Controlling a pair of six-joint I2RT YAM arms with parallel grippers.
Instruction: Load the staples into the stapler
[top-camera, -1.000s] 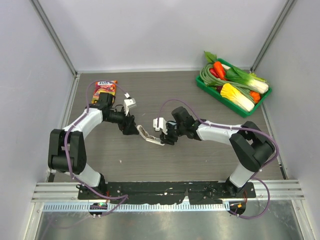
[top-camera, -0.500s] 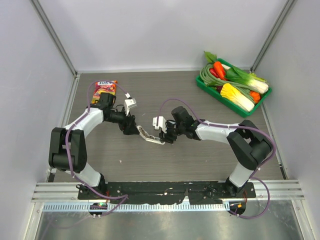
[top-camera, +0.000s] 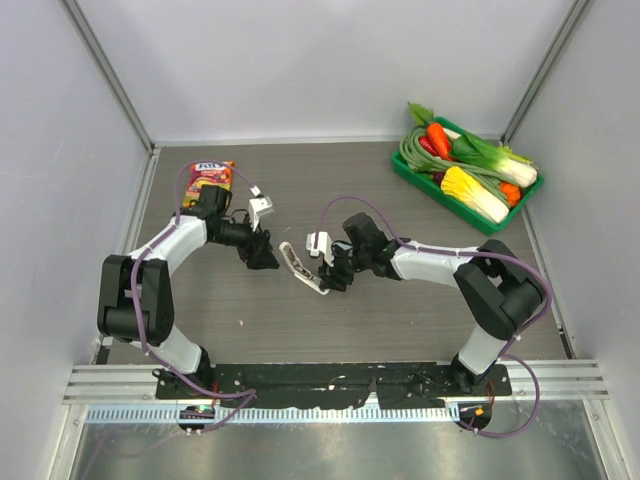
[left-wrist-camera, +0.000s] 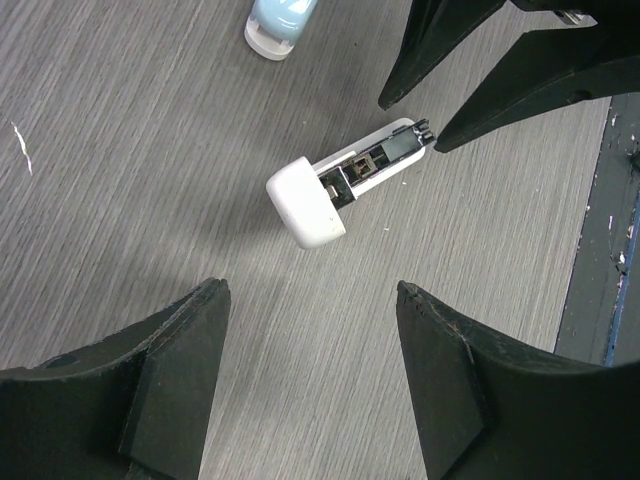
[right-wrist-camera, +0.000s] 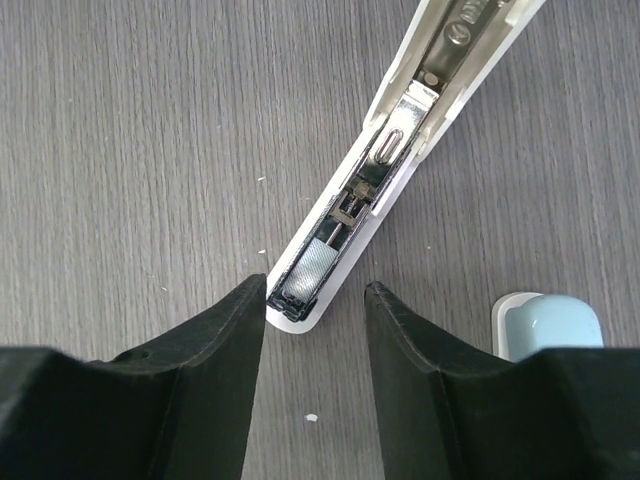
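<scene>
Mid-table, between the two arms, the white stapler (top-camera: 300, 266) lies swung open with its metal channel facing up. From my right wrist view I can see the pusher and spring in that channel along with a strip of staples, so I judge the magazine loaded. My right end effector (right-wrist-camera: 316, 284) is set narrow, its fingers straddling the stapler's near-right tip. A gap shows on one side, so it is not clamped. My left end effector (left-wrist-camera: 310, 300) hangs wide and holds nothing, just left of the stapler's rounded far end. The staples I can see in the channel, near its tip; the box may be hidden under an arm. A pale-blue object (right-wrist-camera: 548, 325) sits just beside the stapler. As I read it, the opening is done. Closing the stapler is left.
</scene>
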